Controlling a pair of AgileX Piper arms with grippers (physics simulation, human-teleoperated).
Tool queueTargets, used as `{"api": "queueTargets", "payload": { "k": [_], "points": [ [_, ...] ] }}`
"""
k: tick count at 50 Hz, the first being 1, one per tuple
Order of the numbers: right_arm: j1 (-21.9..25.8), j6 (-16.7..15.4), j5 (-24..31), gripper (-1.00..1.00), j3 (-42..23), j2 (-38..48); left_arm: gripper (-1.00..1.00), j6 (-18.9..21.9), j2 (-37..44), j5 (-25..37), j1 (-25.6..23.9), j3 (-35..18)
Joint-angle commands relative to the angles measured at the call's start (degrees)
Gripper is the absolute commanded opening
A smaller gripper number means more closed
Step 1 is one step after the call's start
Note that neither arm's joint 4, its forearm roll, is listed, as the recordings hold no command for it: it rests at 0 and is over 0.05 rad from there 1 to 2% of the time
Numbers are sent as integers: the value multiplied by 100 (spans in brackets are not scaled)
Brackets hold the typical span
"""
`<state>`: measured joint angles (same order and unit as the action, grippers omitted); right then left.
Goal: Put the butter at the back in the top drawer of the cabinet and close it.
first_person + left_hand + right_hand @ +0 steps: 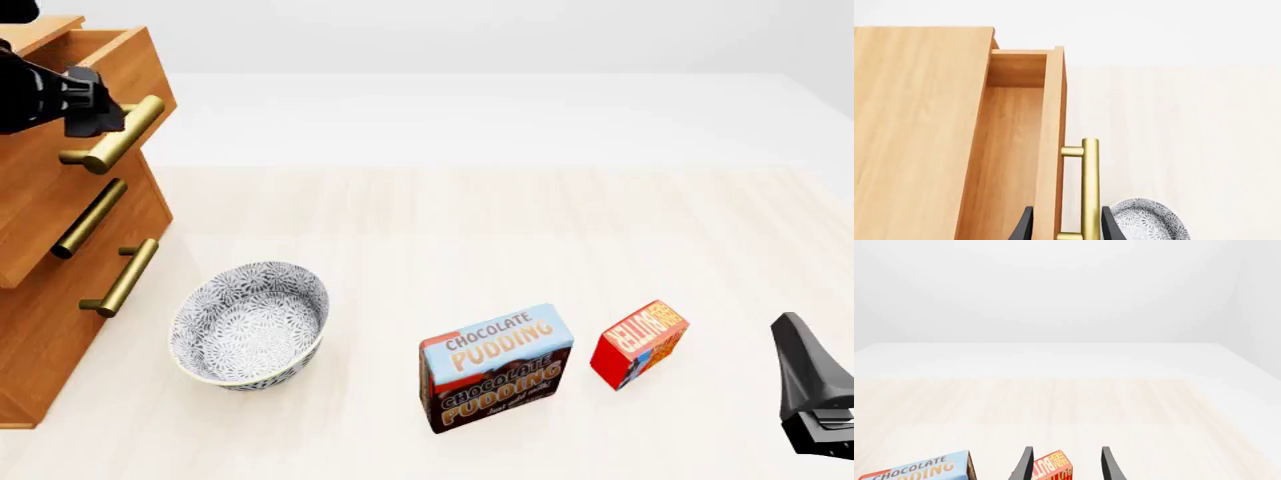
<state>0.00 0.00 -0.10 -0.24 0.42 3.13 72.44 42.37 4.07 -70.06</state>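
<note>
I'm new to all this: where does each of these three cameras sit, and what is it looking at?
Front view: above and behind the arms, looking down over the table; shows the left gripper at the top drawer handle and the right gripper.
Left wrist view: behind the left gripper, facing the open top drawer; dark fingers straddle its handle.
Right wrist view: behind the right gripper, facing the butter.
Shared: butter and pudding box appear in front and right wrist views.
</note>
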Motion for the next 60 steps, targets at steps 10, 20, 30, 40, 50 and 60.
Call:
{"api": "queueTargets", "payload": {
  "k": [10,20,30,40,50,60],
  "points": [
    [0,0,0,100,0,0,100,-60,168,-198,-6,136],
    [0,0,0,100,0,0,100,-96,271,-303,-16,199],
    [0,0,0,100,0,0,100,-135,413,-425,-33,260],
    [0,0,0,100,0,0,100,-156,462,-500,-62,334],
    [0,0,0,100,0,0,100,-155,476,-517,-71,351],
    [0,0,0,100,0,0,100,-171,435,-522,-105,387]
  ]
}}
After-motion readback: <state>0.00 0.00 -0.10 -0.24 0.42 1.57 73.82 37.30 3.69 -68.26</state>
